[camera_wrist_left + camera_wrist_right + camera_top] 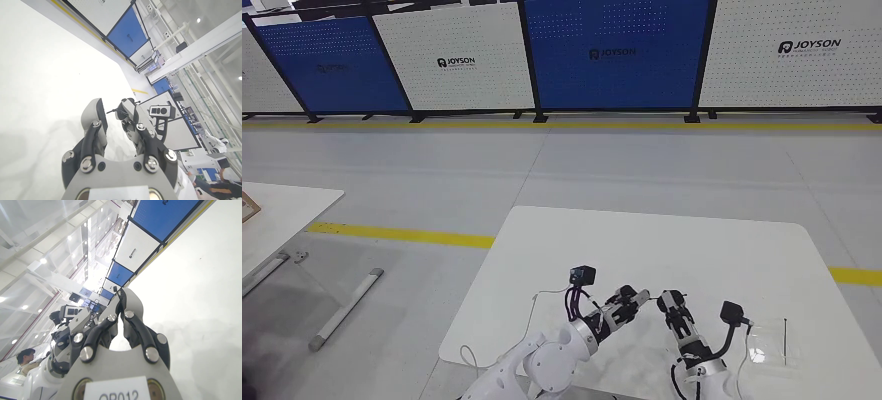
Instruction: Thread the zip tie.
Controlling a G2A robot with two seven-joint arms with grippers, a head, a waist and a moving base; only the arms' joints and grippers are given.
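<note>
Holding zip tie pinched in right gripper, left gripper open beside it.
Right fingers are clamped on the strap, with the head end poking just past the tips in the right wrist view. Left wrist view adds the tail: it runs crosswise into the gap between the wide, empty left fingers, its tip near one pad but apart. Left arm looks best placed to take it. Top view has both grippers close together, well above the table.

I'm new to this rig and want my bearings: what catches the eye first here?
The right gripper, shut on a black zip tie whose head pokes out past its tip. Just opposite, the left gripper hangs open above the white table, near its robot-side edge.
</note>
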